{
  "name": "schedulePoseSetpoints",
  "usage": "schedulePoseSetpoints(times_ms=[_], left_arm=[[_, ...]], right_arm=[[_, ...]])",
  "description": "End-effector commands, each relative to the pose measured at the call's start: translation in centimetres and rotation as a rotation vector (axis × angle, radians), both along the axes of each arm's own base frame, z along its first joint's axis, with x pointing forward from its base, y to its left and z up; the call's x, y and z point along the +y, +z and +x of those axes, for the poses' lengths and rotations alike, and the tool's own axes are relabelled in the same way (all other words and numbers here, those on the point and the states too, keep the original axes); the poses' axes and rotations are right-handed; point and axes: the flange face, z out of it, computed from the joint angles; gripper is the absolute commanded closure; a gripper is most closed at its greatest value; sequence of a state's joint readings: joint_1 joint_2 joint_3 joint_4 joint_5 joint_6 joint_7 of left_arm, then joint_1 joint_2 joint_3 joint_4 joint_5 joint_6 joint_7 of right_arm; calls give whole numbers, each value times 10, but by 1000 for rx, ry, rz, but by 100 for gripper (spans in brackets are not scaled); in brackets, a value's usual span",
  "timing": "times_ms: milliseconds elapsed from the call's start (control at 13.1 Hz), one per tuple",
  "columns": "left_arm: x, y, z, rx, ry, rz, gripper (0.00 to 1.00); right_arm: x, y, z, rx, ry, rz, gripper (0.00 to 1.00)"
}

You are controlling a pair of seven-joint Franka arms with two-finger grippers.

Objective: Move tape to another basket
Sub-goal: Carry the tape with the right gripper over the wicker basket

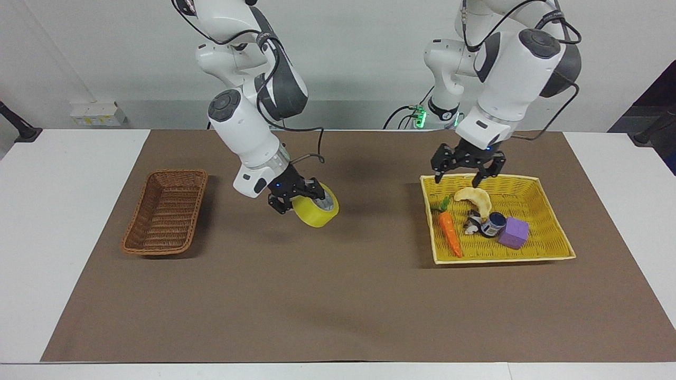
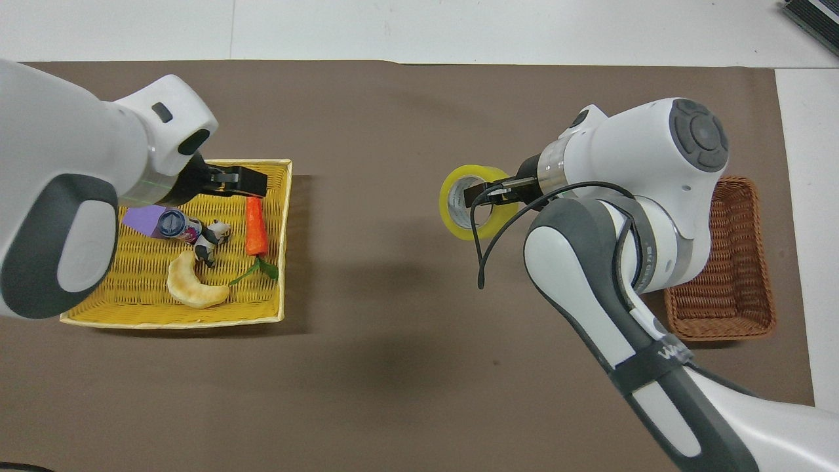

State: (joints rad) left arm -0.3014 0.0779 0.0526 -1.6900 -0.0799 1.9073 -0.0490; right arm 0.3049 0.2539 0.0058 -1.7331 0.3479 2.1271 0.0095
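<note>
The yellow tape hangs tilted in the air over the brown mat, between the two baskets. My right gripper is shut on its rim, with one finger inside the pale core. The dark brown wicker basket sits empty on the mat toward the right arm's end of the table. My left gripper is open and empty, up over the edge of the yellow basket.
The yellow basket, toward the left arm's end, holds a carrot, a pale crescent bread, a small jar, a small black-and-white figure and a purple cube.
</note>
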Motion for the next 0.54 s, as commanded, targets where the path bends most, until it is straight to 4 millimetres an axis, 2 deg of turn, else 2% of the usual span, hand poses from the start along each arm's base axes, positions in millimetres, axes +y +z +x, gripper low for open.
schedulePoseSetpoints(times_ms=[0, 153, 306, 459], left_arm=[[51, 13, 11, -45, -98, 86, 0], [91, 32, 14, -57, -139, 102, 0], [112, 61, 10, -39, -118, 107, 0], [126, 87, 2, -6, -98, 109, 0]], right_arm=[[-15, 6, -1, 26, -45, -75, 100], [-32, 4, 0, 39, -47, -181, 100], [-57, -1, 2, 87, -120, -224, 100], [-83, 14, 6, 137, -254, -317, 100]])
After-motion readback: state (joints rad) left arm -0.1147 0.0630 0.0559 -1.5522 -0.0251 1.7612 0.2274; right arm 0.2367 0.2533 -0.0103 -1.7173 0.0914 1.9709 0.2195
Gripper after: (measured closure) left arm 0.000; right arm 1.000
